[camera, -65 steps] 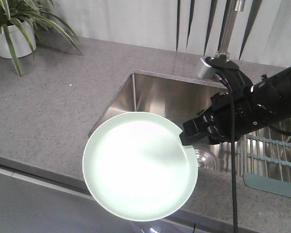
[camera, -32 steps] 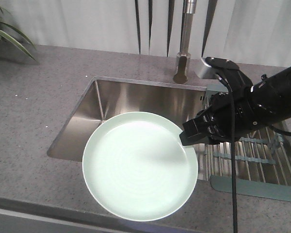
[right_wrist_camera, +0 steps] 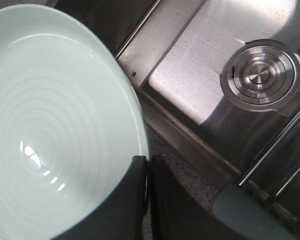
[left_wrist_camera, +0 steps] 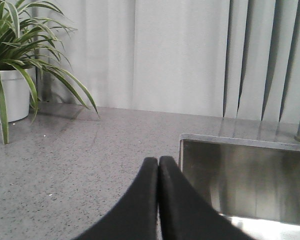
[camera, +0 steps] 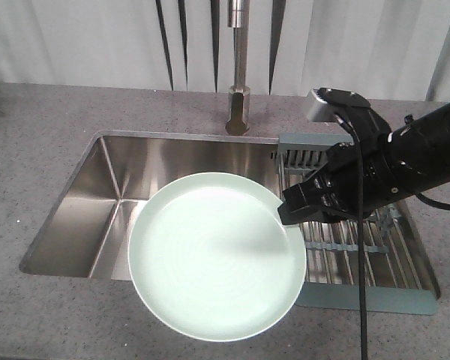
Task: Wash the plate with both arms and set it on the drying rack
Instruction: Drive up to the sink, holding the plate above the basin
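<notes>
- The surface (camera: 45,135) was grey speckled stone, running around a sink and back to pale vertical curtains (camera: 97,37).
- The sink (camera: 97,210) was a rectangular steel basin set into the surface, with its left half open to the front view.
- The drying rack (camera: 375,300) lay across the right part of the sink: parallel steel bars in a grey-green frame, with a slotted section at the far end.
- The plate (camera: 210,262), round and pale mint-green, was held clear of the surface over the sink's front edge. In the front view its right side overlapped the rack's near left corner, and its inner face was turned toward that camera.
- The right arm (camera: 420,154), black, reached in from the right above the rack, with a grey camera box (camera: 331,103) on top.
- The right tool (right_wrist_camera: 147,162) was clamped on the plate's rim at its right edge, with the fingers close together on either side of it.
- The left tool (left_wrist_camera: 158,165) was clenched with its fingers pressed together and nothing between them, over the surface just left of the sink.
- A potted plant (left_wrist_camera: 10,50) stood at the far left of the surface.
- A steel faucet (camera: 238,90) rose behind the sink.
- A round steel drain (right_wrist_camera: 260,75) sat in the basin floor.
</notes>
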You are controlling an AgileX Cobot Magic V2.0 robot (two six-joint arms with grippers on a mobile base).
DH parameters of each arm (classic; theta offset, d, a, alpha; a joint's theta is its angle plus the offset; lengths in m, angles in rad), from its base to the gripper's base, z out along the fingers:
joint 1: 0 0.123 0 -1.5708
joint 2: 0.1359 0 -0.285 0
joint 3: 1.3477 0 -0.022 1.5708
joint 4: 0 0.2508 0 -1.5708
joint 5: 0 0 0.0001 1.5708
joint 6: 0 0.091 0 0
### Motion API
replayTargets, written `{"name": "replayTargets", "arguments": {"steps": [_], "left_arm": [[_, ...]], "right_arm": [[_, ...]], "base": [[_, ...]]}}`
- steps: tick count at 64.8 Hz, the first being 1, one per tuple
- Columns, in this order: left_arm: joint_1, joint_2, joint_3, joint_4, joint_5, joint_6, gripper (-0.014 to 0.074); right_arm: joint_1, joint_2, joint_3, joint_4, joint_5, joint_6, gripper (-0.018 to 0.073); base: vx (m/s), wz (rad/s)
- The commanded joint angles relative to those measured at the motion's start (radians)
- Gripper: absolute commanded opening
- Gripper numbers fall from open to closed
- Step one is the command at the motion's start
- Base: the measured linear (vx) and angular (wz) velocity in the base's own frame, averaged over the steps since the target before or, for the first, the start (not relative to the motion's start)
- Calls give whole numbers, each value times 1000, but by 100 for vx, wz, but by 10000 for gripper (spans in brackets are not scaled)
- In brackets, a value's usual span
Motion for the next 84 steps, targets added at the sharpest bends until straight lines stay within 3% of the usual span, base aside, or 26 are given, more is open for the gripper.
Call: {"name": "replayTargets", "arguments": {"steps": [1,84], "left_arm": [[1,-14,-29,-2,-71,-8,-6],[1,-14,-29,-2,-71,-8,-6]], "right_arm": [[-2,-33,-24,43,-22,-12,-1],[-2,-33,-24,43,-22,-12,-1]], "base": [[5,-12],[5,-7]]}}
